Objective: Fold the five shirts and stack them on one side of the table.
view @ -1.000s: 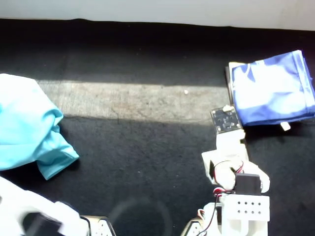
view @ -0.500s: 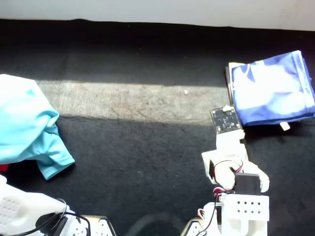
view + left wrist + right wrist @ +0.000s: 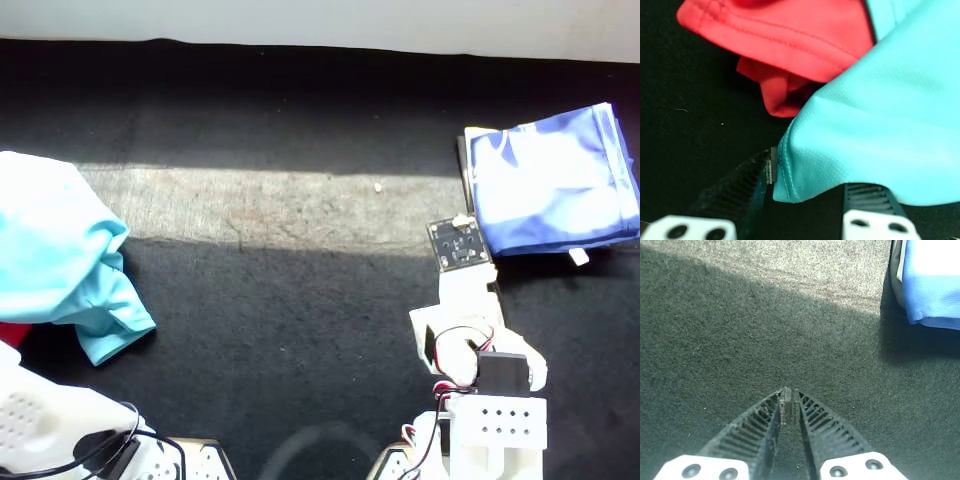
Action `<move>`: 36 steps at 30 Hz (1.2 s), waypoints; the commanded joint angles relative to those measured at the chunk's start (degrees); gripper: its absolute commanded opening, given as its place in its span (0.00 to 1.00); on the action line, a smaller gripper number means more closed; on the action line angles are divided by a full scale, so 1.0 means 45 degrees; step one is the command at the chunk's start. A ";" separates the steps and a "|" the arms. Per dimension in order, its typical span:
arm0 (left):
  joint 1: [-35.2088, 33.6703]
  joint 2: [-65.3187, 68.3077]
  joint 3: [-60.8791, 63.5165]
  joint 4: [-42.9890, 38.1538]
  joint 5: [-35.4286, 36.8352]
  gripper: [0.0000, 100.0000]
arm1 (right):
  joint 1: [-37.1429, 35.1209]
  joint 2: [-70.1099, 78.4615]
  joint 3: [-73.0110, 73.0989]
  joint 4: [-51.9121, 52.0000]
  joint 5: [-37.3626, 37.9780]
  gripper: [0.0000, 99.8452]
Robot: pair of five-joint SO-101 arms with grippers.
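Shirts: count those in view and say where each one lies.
3. A cyan shirt lies crumpled at the table's left edge; a red shirt lies partly under it; a folded blue shirt sits at the far right. Others may be hidden beneath.

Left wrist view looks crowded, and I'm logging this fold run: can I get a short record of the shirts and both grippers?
cyan shirt: crumpled, unfolded, at the left edge of the table
red shirt: partly under the cyan shirt
blue shirt: folded, at the right side
left gripper: open, cyan hem between its fingers
right gripper: shut, empty, over bare table
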 commanded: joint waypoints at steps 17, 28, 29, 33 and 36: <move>0.0752 -0.0049 -0.3272 0.0059 0.0078 0.21 | -0.0049 -0.0049 -0.0068 -0.0225 0.0000 0.03; 0.0908 0.1651 -0.2803 0.0156 0.0078 0.05 | -0.0049 -0.0049 -0.0068 -0.0225 0.0000 0.03; 0.0908 0.1651 -0.2803 0.0156 0.0098 0.00 | -0.0049 -0.0049 -0.0068 -0.0225 0.0000 0.03; 0.1006 0.1612 -0.3038 0.0156 0.0625 0.01 | -0.0049 -0.0049 -0.0068 -0.0225 0.0000 0.03; 0.1143 0.1612 -0.3800 0.0606 0.0860 0.01 | -0.0068 -0.0049 -0.0068 -0.0244 -0.0059 0.03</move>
